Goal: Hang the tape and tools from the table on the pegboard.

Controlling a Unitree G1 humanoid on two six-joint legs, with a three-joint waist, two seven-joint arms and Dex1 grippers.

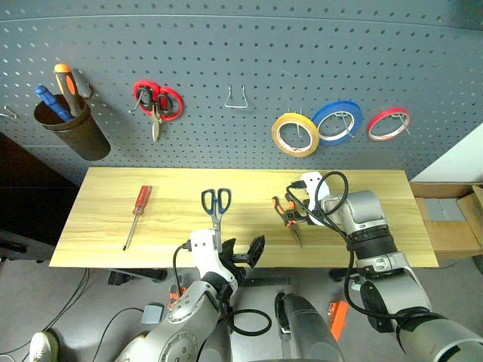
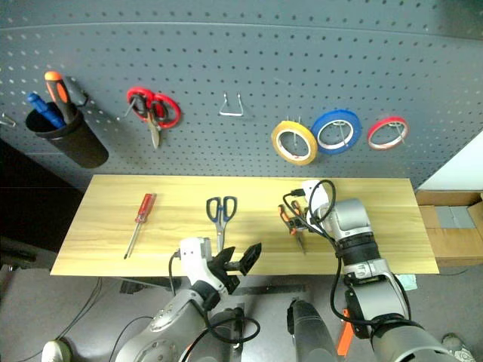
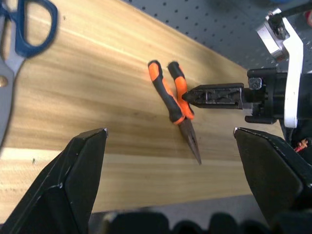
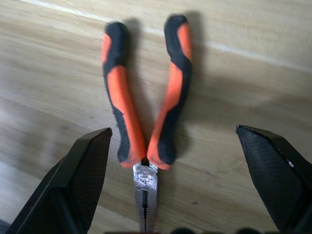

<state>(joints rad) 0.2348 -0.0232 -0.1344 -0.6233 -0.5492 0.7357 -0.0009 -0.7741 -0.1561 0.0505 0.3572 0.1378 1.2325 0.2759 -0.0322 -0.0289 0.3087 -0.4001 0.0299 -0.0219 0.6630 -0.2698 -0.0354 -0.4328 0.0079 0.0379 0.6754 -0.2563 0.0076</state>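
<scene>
The small orange-and-black pliers (image 1: 290,217) lie on the light wood table (image 1: 362,226), right of centre. My right gripper (image 1: 296,202) hangs just over them, open, its fingers either side of the handles (image 4: 141,97); one fingertip (image 3: 214,95) is at a handle. The dark-handled scissors (image 1: 216,204) lie mid-table and the slim red-handled screwdriver (image 1: 136,213) lies to the left. My left gripper (image 1: 241,253) is open and empty at the table's front edge, below the scissors. The yellow tape (image 1: 295,134) hangs on a hook of the grey pegboard (image 1: 249,53).
On the pegboard hang a blue roll (image 1: 337,121), a thin red roll (image 1: 389,124), red-handled scissors (image 1: 158,102) and a dark cup (image 1: 72,130) holding an orange-and-black screwdriver. A bare wire hook (image 1: 236,98) sits mid-board. A cardboard box (image 1: 453,222) stands right of the table.
</scene>
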